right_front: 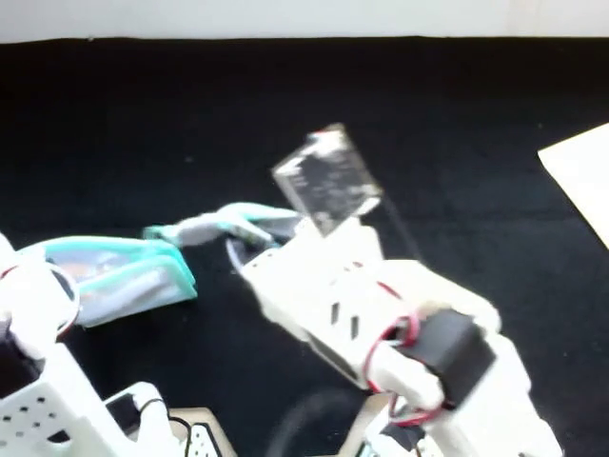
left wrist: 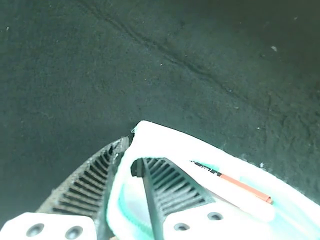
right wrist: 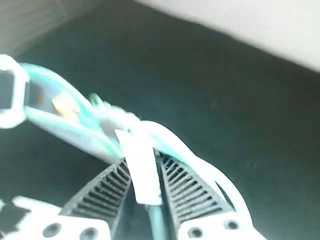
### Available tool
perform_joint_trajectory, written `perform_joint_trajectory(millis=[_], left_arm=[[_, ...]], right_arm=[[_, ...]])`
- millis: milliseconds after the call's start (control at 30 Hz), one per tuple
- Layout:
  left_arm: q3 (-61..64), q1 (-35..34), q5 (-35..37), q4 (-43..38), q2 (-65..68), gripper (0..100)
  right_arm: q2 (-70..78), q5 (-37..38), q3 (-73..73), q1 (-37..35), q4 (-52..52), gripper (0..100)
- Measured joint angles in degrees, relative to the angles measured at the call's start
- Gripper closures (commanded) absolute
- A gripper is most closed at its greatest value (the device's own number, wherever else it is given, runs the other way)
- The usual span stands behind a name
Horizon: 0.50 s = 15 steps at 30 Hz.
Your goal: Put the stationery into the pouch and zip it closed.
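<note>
Strong light is falling from above, and it is bleaching my right gripper (right wrist: 143, 165) and the pouch (right_front: 124, 276) to a glare. The black table (right_front: 285, 95) is soaking it up, looking dim, and the wall (right_front: 285, 17) is blazing at the far edge.

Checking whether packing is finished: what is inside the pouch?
Through the clear side of the pouch, one white pen with an orange stripe shows inside. The left fingers and the pouch's teal edge cover the rest, so other items cannot be told.

black cloth (right_front: 457, 105) over table; pale sheet (right_front: 582, 176) at right edge; white wall (right_front: 285, 17) behind.
</note>
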Motion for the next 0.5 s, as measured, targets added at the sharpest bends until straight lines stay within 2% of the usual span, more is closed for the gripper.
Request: perform_joint_trajectory(millis=[133,300,500], left_arm=[[-4.3,8.7,5.5,0.6,0.1,99],[-7.6,23.3,11.9,0.5,0.6,99],[-8.4,36.5,12.8,-0.4,0.6,99]], right_arm=[[-1.0,-0.4,-1.2,2.7,0.4,99.2],[-4.7,-0.4,-3.9,3.4,3.9,99.2],[-5.4,-0.4,-14.9,3.6,11.0,99.2]])
